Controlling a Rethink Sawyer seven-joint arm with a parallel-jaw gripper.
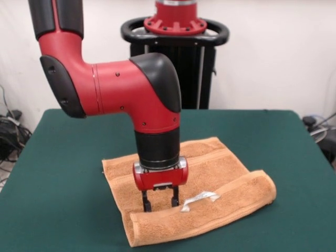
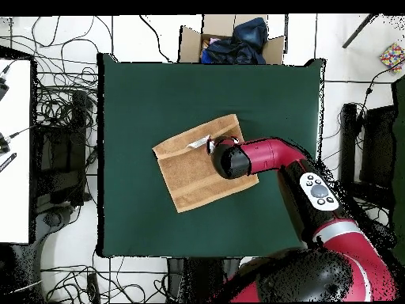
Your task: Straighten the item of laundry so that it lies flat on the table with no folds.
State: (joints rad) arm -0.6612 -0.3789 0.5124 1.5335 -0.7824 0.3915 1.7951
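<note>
The orange-tan towel (image 1: 210, 168) lies on the dark green table (image 1: 68, 173), near its middle. Its front edge is folded back over itself into a long flap (image 1: 220, 207), with the small white label (image 1: 199, 198) showing on the fold. My gripper (image 1: 160, 202) points straight down at the left end of that fold, its two black fingers (image 1: 146, 201) open and touching the cloth at the flap's edge. In the overhead view the towel (image 2: 194, 174) shows as a tilted rectangle, and the arm's wrist (image 2: 231, 158) hides the gripper and the towel's right part.
The robot's pedestal (image 1: 176, 31) stands at the table's far side. In the overhead view a cardboard box with clothes (image 2: 233, 39) sits beyond the table's top edge, and cables and a white desk (image 2: 14, 150) lie to the left.
</note>
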